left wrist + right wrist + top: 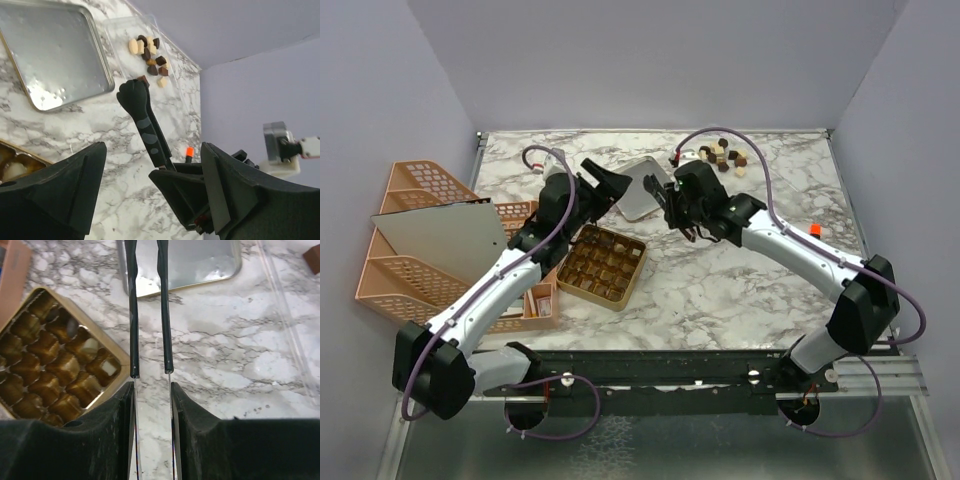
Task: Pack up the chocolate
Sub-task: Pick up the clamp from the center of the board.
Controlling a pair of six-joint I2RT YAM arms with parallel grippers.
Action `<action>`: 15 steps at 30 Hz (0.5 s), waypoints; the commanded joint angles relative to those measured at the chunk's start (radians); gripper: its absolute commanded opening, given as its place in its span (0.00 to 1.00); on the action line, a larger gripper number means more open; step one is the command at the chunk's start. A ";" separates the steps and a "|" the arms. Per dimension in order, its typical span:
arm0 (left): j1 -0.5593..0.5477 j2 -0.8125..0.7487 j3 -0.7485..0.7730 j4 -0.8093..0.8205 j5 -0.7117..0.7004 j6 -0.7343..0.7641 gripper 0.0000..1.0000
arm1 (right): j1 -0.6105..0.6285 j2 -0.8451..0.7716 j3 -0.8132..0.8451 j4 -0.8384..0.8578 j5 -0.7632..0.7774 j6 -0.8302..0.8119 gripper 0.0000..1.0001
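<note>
Top external view: chocolate (725, 157), mostly a loose heap at the far side of the table (740, 290). A few pale pieces sit in the tray (603, 265); most compartments look unfilled. Left gripper (607, 182): wide, holding nothing. Right gripper (658, 195): narrow, and I cannot tell if it holds anything. Packing judged barely begun.

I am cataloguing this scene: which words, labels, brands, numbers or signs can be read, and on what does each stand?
None can be read.
The shallow silver tin shows a bare face; the compartment tray and the chocolate pieces carry no visible print.
Small items in the orange organizer may bear print, but it is too small to read.
</note>
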 commanded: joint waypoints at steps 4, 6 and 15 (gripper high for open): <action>0.004 -0.083 0.156 -0.212 -0.131 0.499 0.96 | -0.092 0.043 0.060 -0.123 0.072 -0.039 0.38; 0.003 -0.120 0.155 -0.227 -0.167 0.585 0.99 | -0.119 0.051 0.062 -0.130 0.061 -0.042 0.39; -0.018 -0.337 -0.015 -0.165 -0.282 0.730 0.99 | -0.272 0.098 0.097 -0.170 0.046 -0.056 0.39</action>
